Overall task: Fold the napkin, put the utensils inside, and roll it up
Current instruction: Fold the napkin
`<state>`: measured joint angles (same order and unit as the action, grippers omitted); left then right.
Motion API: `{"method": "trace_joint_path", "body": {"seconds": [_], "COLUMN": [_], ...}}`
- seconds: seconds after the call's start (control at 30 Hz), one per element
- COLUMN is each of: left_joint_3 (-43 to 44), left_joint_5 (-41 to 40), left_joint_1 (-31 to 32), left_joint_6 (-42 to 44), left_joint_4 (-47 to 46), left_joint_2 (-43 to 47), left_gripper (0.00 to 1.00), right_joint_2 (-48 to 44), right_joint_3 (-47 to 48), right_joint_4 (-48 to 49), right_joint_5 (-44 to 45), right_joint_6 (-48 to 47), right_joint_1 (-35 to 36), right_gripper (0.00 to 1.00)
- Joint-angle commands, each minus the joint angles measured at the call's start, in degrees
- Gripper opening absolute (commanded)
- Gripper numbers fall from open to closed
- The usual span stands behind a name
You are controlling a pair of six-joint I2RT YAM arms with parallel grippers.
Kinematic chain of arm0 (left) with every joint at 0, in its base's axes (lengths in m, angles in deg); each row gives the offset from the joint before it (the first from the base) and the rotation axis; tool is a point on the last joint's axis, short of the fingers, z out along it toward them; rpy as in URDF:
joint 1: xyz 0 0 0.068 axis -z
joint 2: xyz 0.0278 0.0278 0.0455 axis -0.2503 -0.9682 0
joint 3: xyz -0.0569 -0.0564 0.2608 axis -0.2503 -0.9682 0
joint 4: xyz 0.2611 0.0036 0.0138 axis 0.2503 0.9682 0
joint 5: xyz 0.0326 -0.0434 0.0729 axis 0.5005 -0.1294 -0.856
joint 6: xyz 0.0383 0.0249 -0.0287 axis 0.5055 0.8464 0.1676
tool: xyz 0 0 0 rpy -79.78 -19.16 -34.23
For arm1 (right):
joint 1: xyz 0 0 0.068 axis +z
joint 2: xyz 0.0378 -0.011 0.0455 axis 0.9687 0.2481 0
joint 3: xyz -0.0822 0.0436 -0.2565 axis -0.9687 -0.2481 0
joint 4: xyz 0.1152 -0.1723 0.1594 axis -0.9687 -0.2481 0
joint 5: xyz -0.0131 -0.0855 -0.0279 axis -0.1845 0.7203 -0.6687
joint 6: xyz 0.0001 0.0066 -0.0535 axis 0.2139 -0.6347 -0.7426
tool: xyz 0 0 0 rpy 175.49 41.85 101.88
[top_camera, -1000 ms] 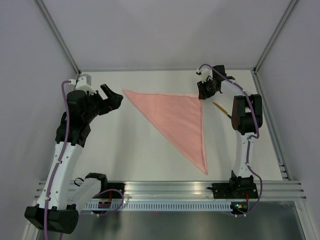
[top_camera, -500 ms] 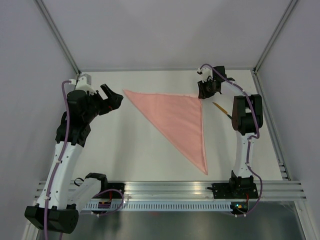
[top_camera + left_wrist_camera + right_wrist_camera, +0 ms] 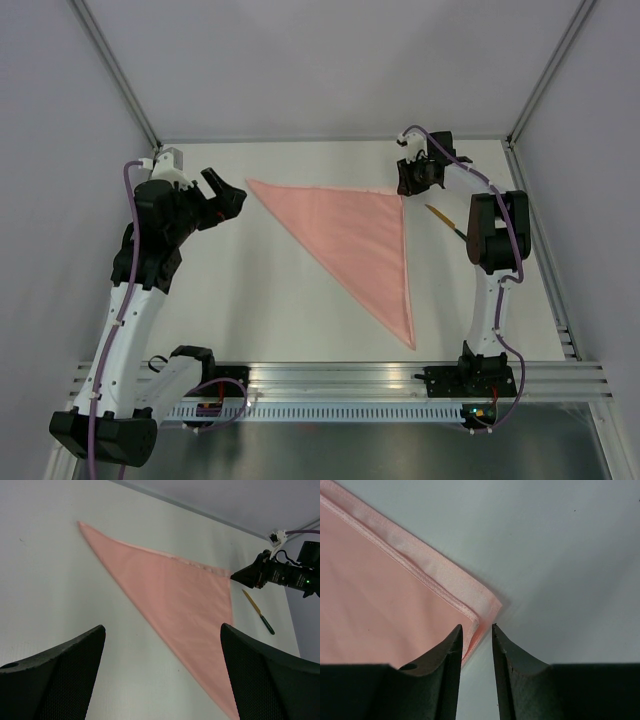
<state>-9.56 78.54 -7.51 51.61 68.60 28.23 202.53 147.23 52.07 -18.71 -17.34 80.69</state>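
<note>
Now straddling napkin's 1 o'clock corner with right fingers barely apart, left fingers spread wide at 10 o'clock.

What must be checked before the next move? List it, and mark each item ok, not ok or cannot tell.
1. Napkin folded into a flat triangle: ok.
2. Knife lying free on the table, apart from the napkin: ok.
3. Knife placed inside the napkin: not ok, not yet done.
4. Left gripper wide open and empty: ok.
5. Right gripper jaws slightly apart at the napkin's far corner: ok.
6. Right gripper clear of the cloth: cannot tell, the hem sits right at its fingers.
</note>
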Motion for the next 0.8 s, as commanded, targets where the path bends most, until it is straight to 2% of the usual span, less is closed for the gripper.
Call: {"method": "trace_joint_path", "body": {"seconds": [0.0, 0.23, 0.77], "left_joint_3": [0.55, 0.64, 0.55], "left_joint_5": [0.18, 0.18, 0.36], "left_joint_1": [-0.13, -0.13, -0.21], "left_joint_6": [-2.40, -2.40, -2.40], "left_joint_4": [-1.71, -1.63, -1.63], "left_joint_2": [0.02, 0.10, -0.07], "left_gripper": [1.00, 1.00, 1.00], "right_joint_2": [-2.07, -0.31, 1.54], "right_joint_3": [1.18, 1.97, 2.50], "right_joint_4": [0.65, -0.06, 0.03], "right_joint_5": [-0.41, -0.15, 1.79], "right_joint_6": [1.25, 0.81, 0.19], "right_joint_1": [0.30, 0.48, 1.62], "right_gripper": [0.36, 0.40, 0.33]}}
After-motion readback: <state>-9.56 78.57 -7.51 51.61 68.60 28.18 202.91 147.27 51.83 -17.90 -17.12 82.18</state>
